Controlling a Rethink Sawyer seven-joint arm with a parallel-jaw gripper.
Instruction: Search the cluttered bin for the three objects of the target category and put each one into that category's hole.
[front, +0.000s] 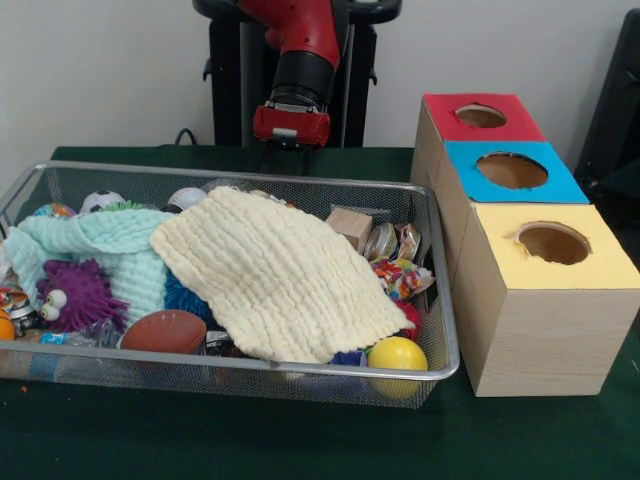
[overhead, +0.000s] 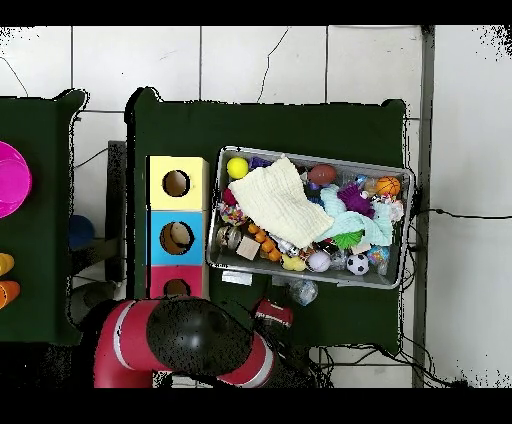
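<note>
The wire bin (front: 300, 366) (overhead: 214, 240) is full of clutter. A cream cloth (front: 280, 275) (overhead: 282, 200) covers its middle, with a mint cloth (front: 115, 245) beside it. Around them lie a yellow ball (front: 397, 355) (overhead: 237, 167), a brown football (front: 164, 331) (overhead: 322, 174), a soccer ball (front: 101, 201) (overhead: 357, 264), a purple spiky toy (front: 75, 295), a wooden block (front: 350, 227) and snack packets (front: 400, 275). Next to the bin stand three boxes with holes, topped red (front: 480, 117) (overhead: 175, 285), blue (front: 512, 170) (overhead: 177, 237) and yellow (front: 552, 243) (overhead: 177, 183). My gripper (front: 291, 128) (overhead: 272, 312) hangs outside the bin, behind its far rim, holding nothing that I can see.
An orange basketball (overhead: 388, 186) sits in a bin corner. A pale crumpled thing (overhead: 303, 291) lies on the green table between bin and gripper. A tan object shows inside the blue box's hole. A second table (overhead: 30, 220) with a pink disc (overhead: 10, 180) stands apart.
</note>
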